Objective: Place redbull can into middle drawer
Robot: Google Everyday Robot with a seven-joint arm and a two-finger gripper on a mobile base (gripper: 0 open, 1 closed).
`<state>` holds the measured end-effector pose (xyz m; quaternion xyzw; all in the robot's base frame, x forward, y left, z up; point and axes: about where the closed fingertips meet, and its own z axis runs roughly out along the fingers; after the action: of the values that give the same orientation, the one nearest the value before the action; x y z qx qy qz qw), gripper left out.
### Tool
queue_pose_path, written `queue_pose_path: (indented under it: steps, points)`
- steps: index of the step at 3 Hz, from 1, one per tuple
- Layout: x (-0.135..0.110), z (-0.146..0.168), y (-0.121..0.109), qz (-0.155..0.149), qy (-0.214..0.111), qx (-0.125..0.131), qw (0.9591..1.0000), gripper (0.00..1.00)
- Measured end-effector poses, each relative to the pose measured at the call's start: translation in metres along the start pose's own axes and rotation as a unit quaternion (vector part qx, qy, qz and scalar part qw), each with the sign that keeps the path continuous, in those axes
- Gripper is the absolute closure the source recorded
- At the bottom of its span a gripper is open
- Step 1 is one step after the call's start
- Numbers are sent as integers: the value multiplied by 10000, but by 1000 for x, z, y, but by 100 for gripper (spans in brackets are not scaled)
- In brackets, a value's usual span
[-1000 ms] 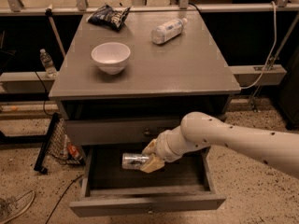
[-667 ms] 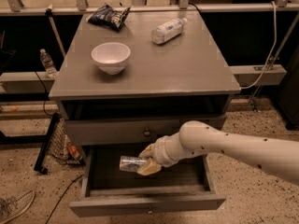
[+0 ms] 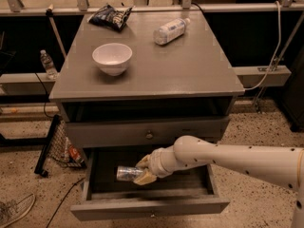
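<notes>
1. Fingers (image 3: 144, 178) of the gripper (image 3: 144, 171) are clamped on one end of the redbull can (image 3: 126, 173), which lies sideways with its free end pointing to 9 o'clock.
2. Gripper and can are inside the pulled-out middle drawer (image 3: 149, 207), left of its centre and low over the dark bottom; I cannot tell whether the can touches it.
3. By my judgement the carrying is nearly done. What is left then is to let go and draw the arm (image 3: 228, 156) out.
4. Just above, the drawer front with a knob (image 3: 149, 135) is shut.
5. On the grey surface (image 3: 190, 70) are a white bowl (image 3: 112, 58) at 10 o'clock, a clear bottle (image 3: 170, 31) lying at 1 o'clock, and a dark snack bag (image 3: 110, 16) at 11 o'clock.
6. Around it, a shoe (image 3: 16, 210) lies at 7 o'clock on the speckled floor (image 3: 28, 175), a small bottle (image 3: 47, 64) stands at 9 o'clock, and a metal rail (image 3: 142, 8) crosses at 12 o'clock.
</notes>
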<state>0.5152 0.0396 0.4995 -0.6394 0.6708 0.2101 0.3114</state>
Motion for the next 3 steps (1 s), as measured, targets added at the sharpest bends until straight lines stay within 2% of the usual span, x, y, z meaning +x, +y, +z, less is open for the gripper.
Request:
queue_pose_path:
  steps: [1,3]
  points:
    - [10,22,4,68,9,-51,10000,100]
    - [12,57,8,75,-94,-184,9998,100]
